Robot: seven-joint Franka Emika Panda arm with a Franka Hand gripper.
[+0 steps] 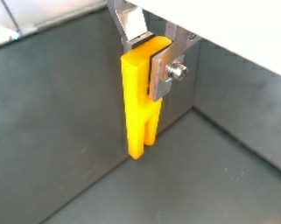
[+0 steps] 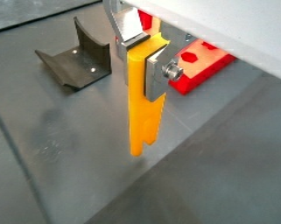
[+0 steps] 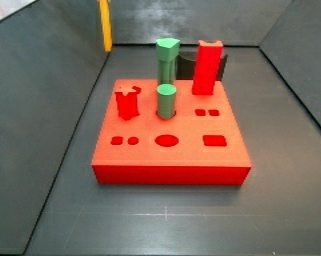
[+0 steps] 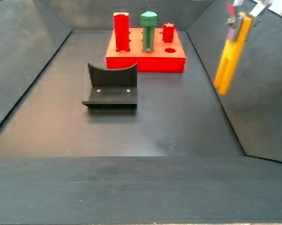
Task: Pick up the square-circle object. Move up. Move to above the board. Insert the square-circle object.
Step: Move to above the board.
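Lifting the yellow bar clear, well away from the board.

Gripper (image 2: 146, 54) clamped on bar (image 2: 144, 105) top, hanging upright off the floor; board (image 4: 144, 54) far beyond fixture (image 4: 110, 88). Keep vertical while carrying over the board.

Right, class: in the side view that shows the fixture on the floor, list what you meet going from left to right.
The fixture, then the board farther back, then the square-circle object held off the floor by the hand at the right edge.
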